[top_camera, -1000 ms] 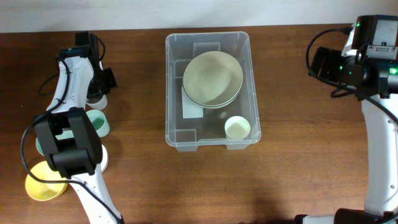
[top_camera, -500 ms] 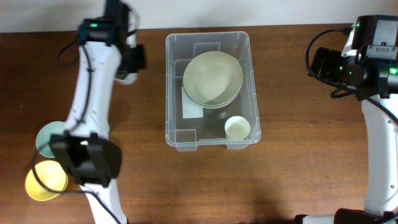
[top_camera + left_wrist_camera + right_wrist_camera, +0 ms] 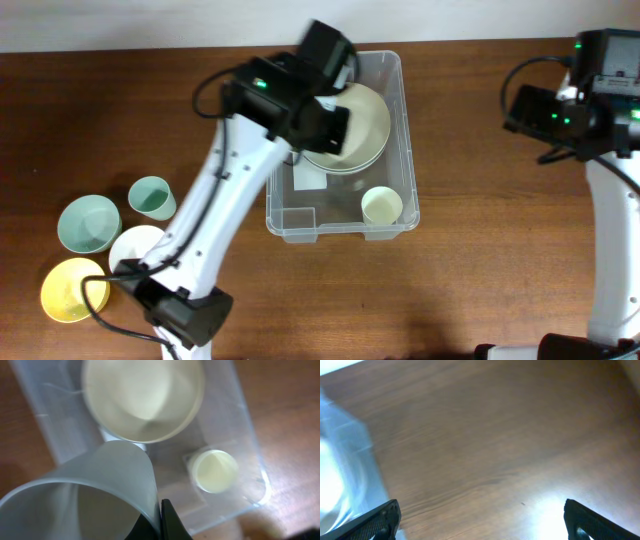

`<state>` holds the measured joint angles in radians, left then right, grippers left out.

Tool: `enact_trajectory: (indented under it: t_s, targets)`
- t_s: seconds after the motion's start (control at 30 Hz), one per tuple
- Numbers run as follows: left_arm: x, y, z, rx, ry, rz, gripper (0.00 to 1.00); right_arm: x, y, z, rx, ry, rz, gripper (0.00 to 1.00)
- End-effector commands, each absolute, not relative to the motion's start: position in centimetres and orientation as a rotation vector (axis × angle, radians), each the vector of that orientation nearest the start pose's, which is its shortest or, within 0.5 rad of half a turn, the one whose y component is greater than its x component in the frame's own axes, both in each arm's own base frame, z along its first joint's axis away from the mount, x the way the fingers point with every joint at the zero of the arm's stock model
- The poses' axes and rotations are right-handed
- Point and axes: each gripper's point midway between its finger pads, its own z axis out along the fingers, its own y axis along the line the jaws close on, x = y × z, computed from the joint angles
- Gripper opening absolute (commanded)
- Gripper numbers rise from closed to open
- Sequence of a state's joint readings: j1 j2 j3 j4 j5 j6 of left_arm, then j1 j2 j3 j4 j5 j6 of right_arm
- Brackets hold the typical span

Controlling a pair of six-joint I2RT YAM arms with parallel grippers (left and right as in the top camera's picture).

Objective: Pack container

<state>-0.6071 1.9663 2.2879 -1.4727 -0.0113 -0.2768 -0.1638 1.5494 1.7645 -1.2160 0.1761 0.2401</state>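
Left end effector (image 3: 159, 522) is clenched on the wall of a pale cup (image 3: 100, 490): one finger inside the rim, one outside, mouth of the cup facing the wrist camera. It hangs over the container (image 3: 340, 232), which sits mid-desk directly beneath it, roughly under the container's back-left part. Inside the container, just beyond the held cup in the wrist view, is a stack of cream bowls (image 3: 368, 135). A small cream cup (image 3: 381, 206) stands upright in the corner nearer to me and to the right of the end effector, apart from the bowls. A white label (image 3: 308, 176) lies on the container floor, partly under the bowls and partly hidden by my arm. I can't tell from the overhead how high the held cup is above the container floor. The loose items are well behind the left end effector, back near my arm's base: a teal cup (image 3: 152, 197), teal bowl (image 3: 89, 223), white bowl (image 3: 135, 245) and yellow bowl (image 3: 68, 290), clustered close together on the desk (image 3: 470, 290). Right end effector (image 3: 482, 520) is released, fingers spread wide, nothing between them, only bare desk under it. The container is well off to its left, just a blurred clear edge at the left border of that wrist view.
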Motion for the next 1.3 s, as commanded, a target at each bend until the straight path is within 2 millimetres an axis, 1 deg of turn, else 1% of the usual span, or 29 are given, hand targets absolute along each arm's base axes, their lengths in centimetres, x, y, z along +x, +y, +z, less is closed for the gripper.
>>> enact_trajectory:
  t_s: [0.0,0.1,0.17,0.23,0.37,0.5,0.67,0.87,0.93,1.0,1.03,1.07,1.1,1.17,1.23,1.27]
  targets:
    - [34.4,-28.0,25.5,0.523,2.725,-0.269,0.01,34.6,-13.0,28.2,0.792,2.457,-0.235,0.99]
    - [33.5,-30.0,24.1,0.588,2.749,-0.295,0.0,33.7,-14.5,27.8,0.873,2.457,-0.153,0.99]
    - [32.9,-31.2,23.1,0.627,2.778,-0.325,0.0,33.0,-15.6,27.7,0.925,2.449,-0.138,0.99]
    - [32.3,-32.2,21.9,0.661,2.81,-0.356,0.0,32.6,-16.2,27.6,0.955,2.442,-0.127,0.99]
    - [31.1,-34.1,19.7,0.724,2.87,-0.398,0.0,32.4,-16.5,27.6,0.969,2.437,-0.126,0.99]
    - [30.2,-35.3,18.0,0.78,2.898,-0.392,0.01,32.4,-16.5,27.6,0.969,2.437,-0.125,0.99]
    - [29.1,-36.7,17.2,0.857,2.891,-0.386,0.01,32.4,-16.5,27.6,0.969,2.438,-0.125,0.99]
    - [28.5,-37.4,17.2,0.884,2.875,-0.394,0.01,32.4,-16.5,27.6,0.969,2.438,-0.125,0.99]
    - [28.5,-37.4,17.2,0.884,2.875,-0.394,0.1,32.4,-16.5,27.6,0.969,2.438,-0.125,0.99]
    - [28.5,-37.4,17.2,0.884,2.875,-0.394,0.25,32.4,-16.5,27.6,0.969,2.438,-0.126,0.99]
    - [28.5,-37.4,17.2,0.884,2.875,-0.394,0.38,32.4,-16.5,27.6,0.969,2.438,-0.125,0.99]
    - [28.5,-37.4,17.2,0.885,2.875,-0.393,0.42,32.4,-16.5,27.6,0.969,2.438,-0.126,0.99]
    - [28.6,-37.4,17.2,0.9,2.868,-0.392,0.44,32.4,-16.5,27.6,0.969,2.438,-0.126,0.99]
    - [29.2,-36.9,17.1,0.886,2.86,-0.349,0.46,32.4,-16.5,27.6,0.969,2.438,-0.126,0.99]
    - [30.5,-35.5,17.7,0.841,2.843,-0.28,0.46,32.4,-16.5,27.6,0.969,2.438,-0.126,0.99]
    - [31.3,-34.6,18.3,0.807,2.829,-0.24,0.46,32.4,-16.5,27.6,0.969,2.438,-0.126,0.99]
